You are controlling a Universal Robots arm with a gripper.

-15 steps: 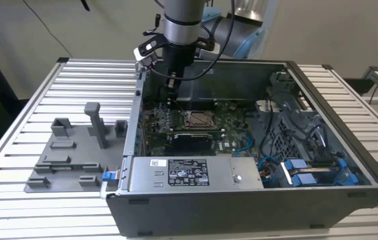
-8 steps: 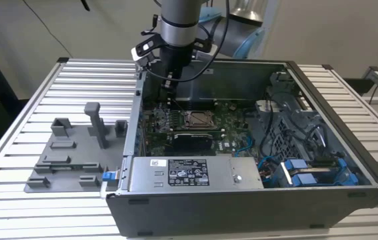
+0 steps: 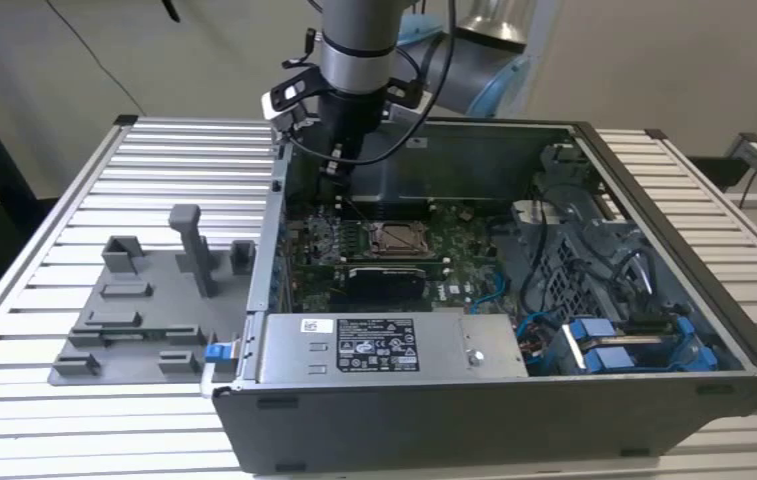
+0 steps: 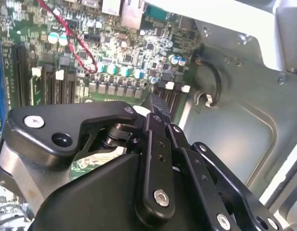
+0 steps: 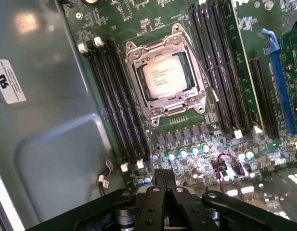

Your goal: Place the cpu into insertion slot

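Jaws closed, cpu (image 5: 162, 76) seated in insertion slot (image 5: 179, 99), memory slots (image 5: 114, 110) either side

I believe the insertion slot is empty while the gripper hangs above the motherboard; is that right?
Not quite: the insertion slot holds the cpu inside its metal frame, as the first wrist view shows. The gripper does hang above the motherboard.

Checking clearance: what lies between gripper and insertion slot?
In the first wrist view, grey square components and round capacitors lie between gripper and insertion slot.
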